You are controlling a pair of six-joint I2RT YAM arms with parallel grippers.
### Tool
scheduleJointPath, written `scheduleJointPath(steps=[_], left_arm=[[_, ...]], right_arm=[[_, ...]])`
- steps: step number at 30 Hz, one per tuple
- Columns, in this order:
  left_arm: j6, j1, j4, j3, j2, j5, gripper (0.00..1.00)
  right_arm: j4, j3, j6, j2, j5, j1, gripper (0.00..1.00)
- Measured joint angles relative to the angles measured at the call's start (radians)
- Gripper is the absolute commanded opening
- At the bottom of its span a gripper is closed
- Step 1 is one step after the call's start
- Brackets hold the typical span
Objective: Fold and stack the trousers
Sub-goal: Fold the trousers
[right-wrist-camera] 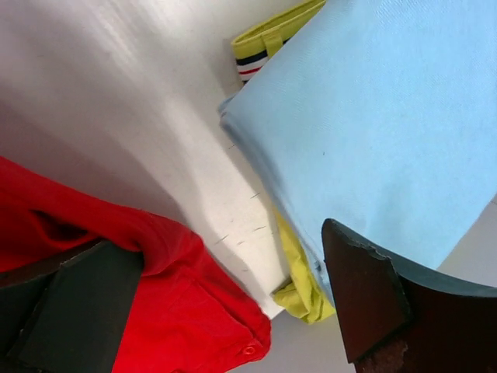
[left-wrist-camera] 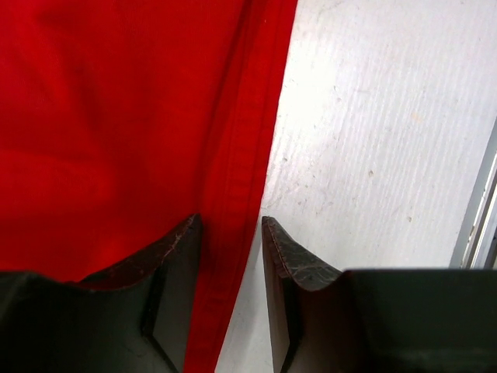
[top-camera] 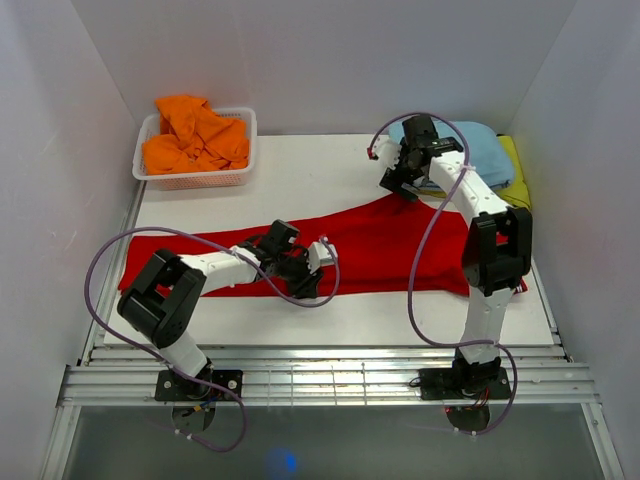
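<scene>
— Two grippers, and neither holds the trousers (top-camera: 380, 240)?
— Neither, I think. The trousers lie spread long across the table (top-camera: 300, 170). The left gripper (left-wrist-camera: 229, 225) straddles their near edge, jaws apart. The right gripper (right-wrist-camera: 217, 241) is wide open over the far right corner, beside the light blue garment (right-wrist-camera: 373, 116).
— So the folding?
— All of it but the lengthwise fold is left, and the stacking also.

Bare table (top-camera: 310, 170) beyond trousers (top-camera: 372, 242), beside basket (top-camera: 195, 181)

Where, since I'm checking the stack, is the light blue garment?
Top view: the light blue garment lies far right, atop a yellow-green garment, just beyond the trousers.
</scene>
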Motion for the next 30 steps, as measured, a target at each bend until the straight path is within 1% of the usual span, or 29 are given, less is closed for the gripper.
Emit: scheduleJointPath(steps=[4,6,9,12,13,14,15,16,17,21,26,28,30], left_arm=[[0.06,0.0,-0.053,-0.015,-0.029,0.0,0.46],[0.088,-0.002,-0.082,-0.019,-0.04,0.003,0.45],[0.126,-0.002,-0.124,-0.013,-0.043,0.006,0.44],[0.154,-0.002,-0.163,-0.001,-0.042,0.01,0.47],[0.158,-0.002,-0.169,0.001,-0.042,0.01,0.53],[0.163,-0.002,-0.177,0.005,-0.039,0.013,0.57],[0.166,-0.002,-0.189,0.011,-0.037,0.018,0.62],[0.166,-0.003,-0.2,0.016,-0.036,0.023,0.69],[0.165,-0.004,-0.206,0.018,-0.038,0.027,0.71],[0.134,-0.005,-0.246,0.019,-0.069,0.04,0.78],[0.032,0.011,-0.323,0.032,-0.19,0.093,0.79],[-0.034,0.054,-0.346,0.064,-0.232,0.138,0.78],[-0.097,0.148,-0.36,0.116,-0.248,0.186,0.78]], right_arm=[[-0.077,-0.008,0.032,-0.065,-0.131,-0.044,0.91],[-0.106,-0.014,0.051,-0.076,-0.18,-0.066,0.92],[-0.133,-0.03,0.077,-0.067,-0.204,-0.093,0.92],[-0.153,-0.022,0.101,-0.028,-0.224,-0.128,0.95],[-0.161,-0.01,0.108,-0.01,-0.227,-0.14,0.96],[-0.174,0.007,0.117,0.011,-0.23,-0.149,0.97],[-0.191,0.032,0.124,0.032,-0.236,-0.154,0.95],[-0.207,0.063,0.128,0.053,-0.243,-0.156,0.93],[-0.229,0.099,0.131,0.073,-0.248,-0.156,0.91],[-0.275,0.202,0.151,0.097,-0.28,-0.148,0.9],[-0.278,0.23,0.17,0.06,-0.312,-0.155,0.9],[-0.265,0.23,0.177,0.038,-0.319,-0.161,0.9],[-0.254,0.227,0.177,0.012,-0.319,-0.168,0.91]])
